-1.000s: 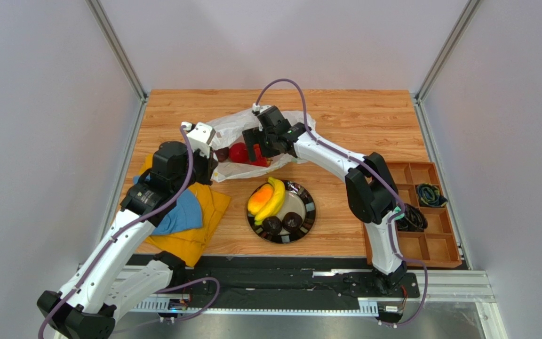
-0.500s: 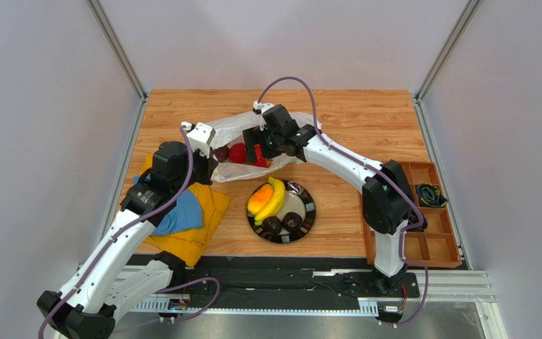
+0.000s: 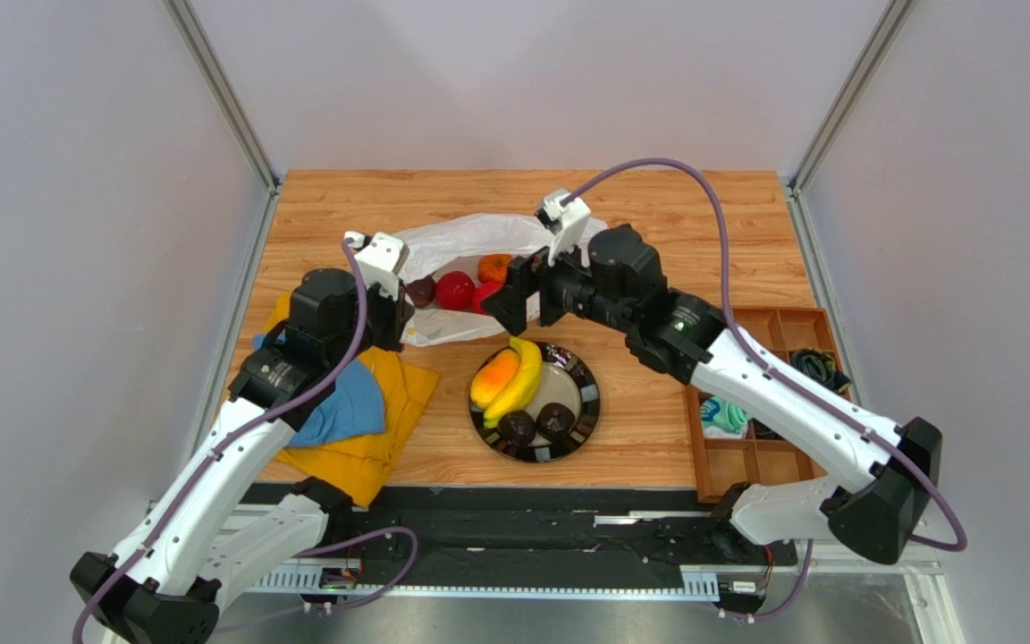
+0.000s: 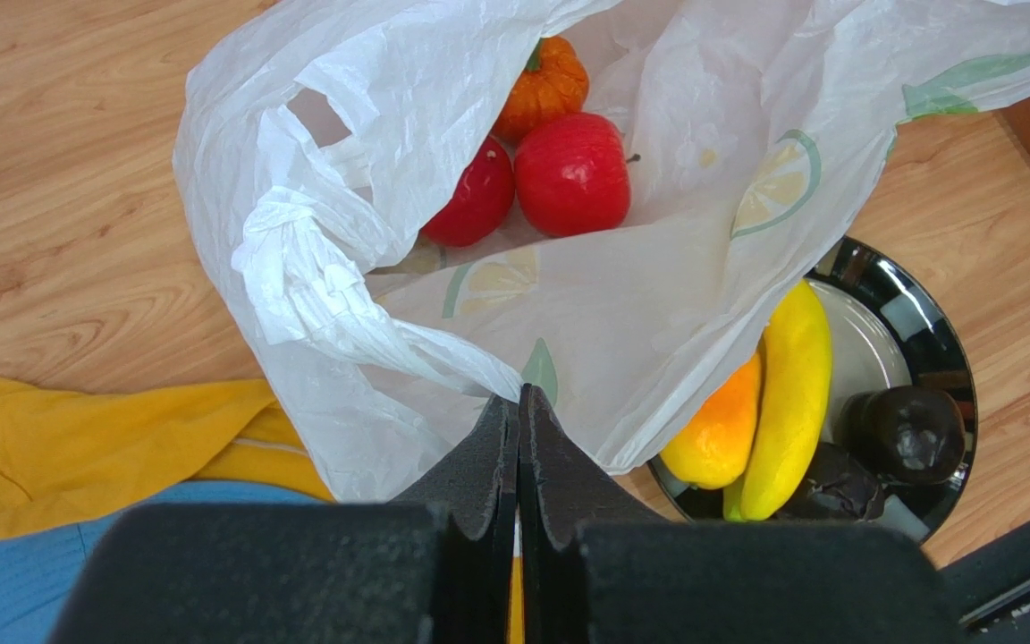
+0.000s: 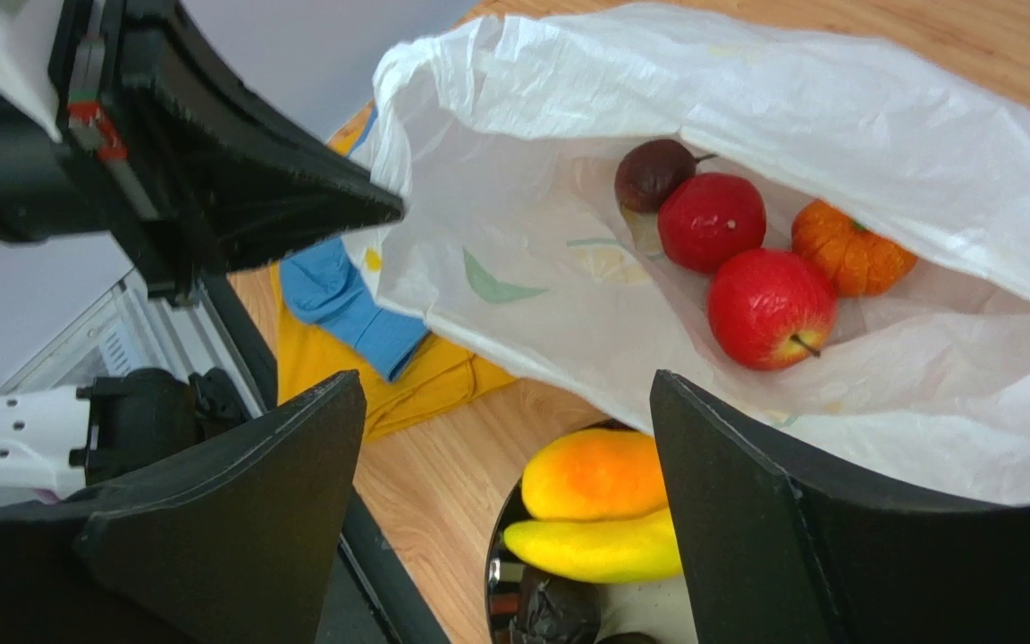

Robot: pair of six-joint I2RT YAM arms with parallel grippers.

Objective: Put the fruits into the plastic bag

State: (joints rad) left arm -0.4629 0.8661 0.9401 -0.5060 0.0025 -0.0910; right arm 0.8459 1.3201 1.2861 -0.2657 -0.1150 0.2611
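Note:
The plastic bag (image 3: 480, 242) lies open at the table's middle back. In it are the ribbed orange fruit (image 3: 494, 269), two red fruits (image 3: 452, 290) and a dark one (image 3: 420, 291). My left gripper (image 3: 400, 306) is shut on the bag's near edge (image 4: 480, 369) and holds the mouth up. My right gripper (image 3: 514, 298) is open and empty, above the gap between the bag (image 5: 749, 108) and the black plate (image 3: 589, 403). The plate holds the mango (image 3: 491, 381), the banana (image 3: 523, 376) and two dark fruits (image 3: 518, 428).
A yellow cloth (image 3: 373, 430) with a blue cloth (image 3: 346, 403) on it lies under my left arm. A wooden compartment tray (image 3: 803, 463) with small items stands at the right edge. Metal frame posts bound the table's sides.
My right gripper has drawn back out of the bag's mouth toward the plate, and its arm has swung right. The ribbed orange fruit now shows in the bag. My left arm has not moved.

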